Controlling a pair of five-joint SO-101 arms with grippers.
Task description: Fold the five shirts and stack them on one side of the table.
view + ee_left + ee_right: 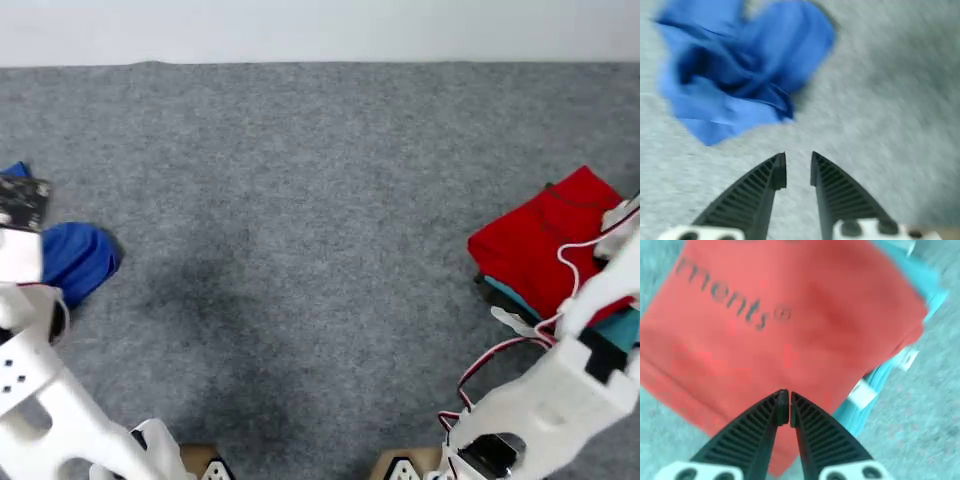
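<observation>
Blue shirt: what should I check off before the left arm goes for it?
1. The blue shirt folded: not ok, it lies crumpled on the table.
2. The left gripper open and empty, short of the blue shirt: ok.
3. The right gripper free of cloth: cannot tell; it is shut over the red shirt.
4. The red shirt folded, lying on the teal shirt: ok.
5. All five shirts accounted for: cannot tell.

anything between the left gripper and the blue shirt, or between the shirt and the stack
Nothing visible. Only grey table lies between the left gripper and the blue shirt, and between that shirt and the red shirt topping the stack. The right gripper hangs over that stack.
</observation>
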